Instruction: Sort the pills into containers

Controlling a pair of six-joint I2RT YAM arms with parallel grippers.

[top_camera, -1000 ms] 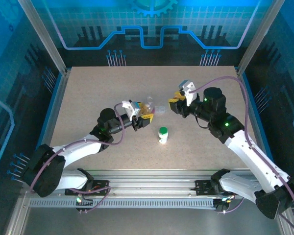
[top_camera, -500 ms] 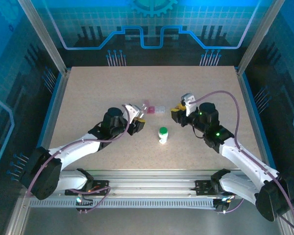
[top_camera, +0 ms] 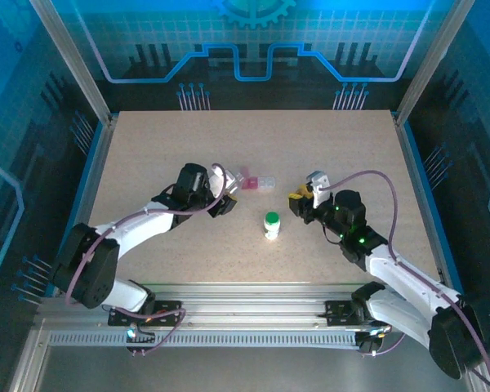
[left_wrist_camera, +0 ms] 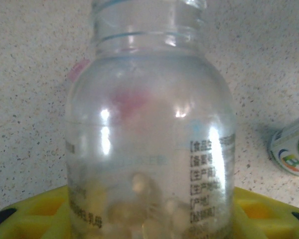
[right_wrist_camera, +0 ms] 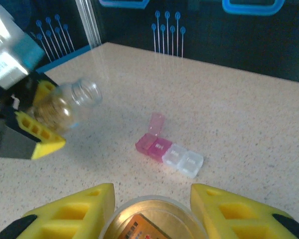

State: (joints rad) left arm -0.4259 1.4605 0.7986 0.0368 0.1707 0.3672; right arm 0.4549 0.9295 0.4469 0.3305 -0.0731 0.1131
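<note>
Pouring is the move at stake, judged from the layout, and it turns on how the clear pill bottle (left_wrist_camera: 149, 139) lines up with the pill box (top_camera: 257, 182). The left hand (top_camera: 224, 193) is clenched on the bottle's lower body. The bottle is uncapped and tipped over, with pale pills (left_wrist_camera: 134, 209) heaped at the gripped end. Its long axis runs from the hand out toward the box.

From above, the box lies on the bench (top_camera: 147, 155) at about 2 to 3 o'clock from the left hand and just beyond the bottle mouth. In the left wrist view, the box's pink end shows as a blur through the bottle wall.

In the right wrist view, the box has two pink cells at its left end, one with its lid raised, and clear cells to the right.

The right hand (top_camera: 302, 198) sits farther off, with the box at its 10 o'clock. It grasps a gold-topped round piece (right_wrist_camera: 149, 219), cap or vial I cannot tell. The left arm is therefore the nearer one.

The white bottle (top_camera: 271, 224), with its green cap, stands at 4 o'clock from the left hand, apart from both.
</note>
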